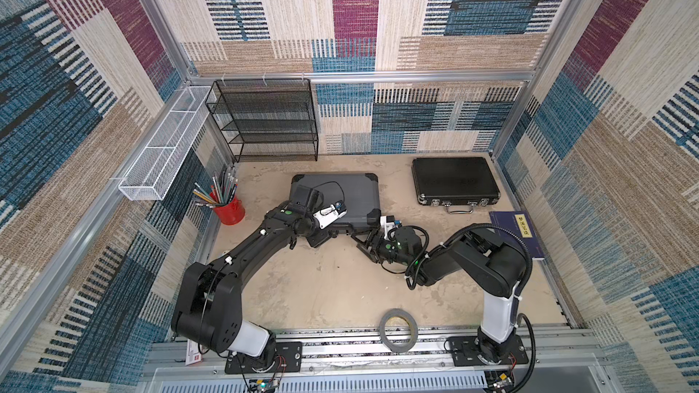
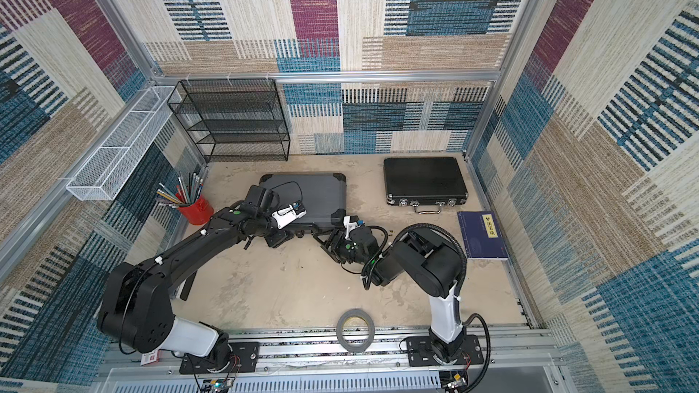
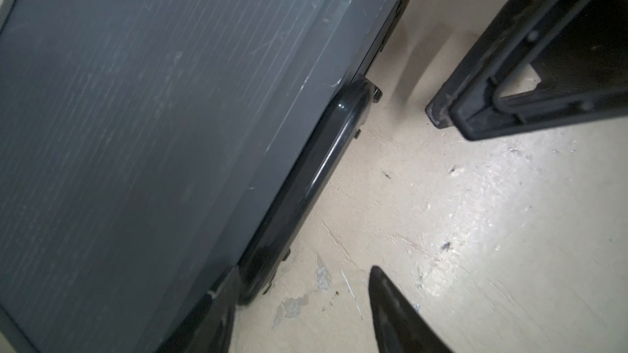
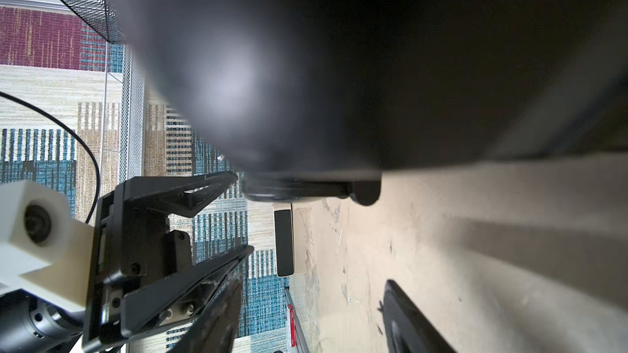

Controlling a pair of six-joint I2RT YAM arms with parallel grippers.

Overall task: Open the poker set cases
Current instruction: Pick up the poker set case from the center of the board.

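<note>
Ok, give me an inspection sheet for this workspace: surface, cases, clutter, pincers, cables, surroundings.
Surface: beige table, scuffed and stained.
Job's things: grey case and black case, both lying flat and shut.
Clutter: red cup of pencils, tape roll, blue book, mesh shelf, wire basket.
Pincers: left pincer open, astride one end of the grey case's handle; right pincer open, holding nothing.
Cables: black lead loops over the grey case; ribbed hose arches beside the blue book.
Surroundings: patterned walls, aluminium frame.
</note>
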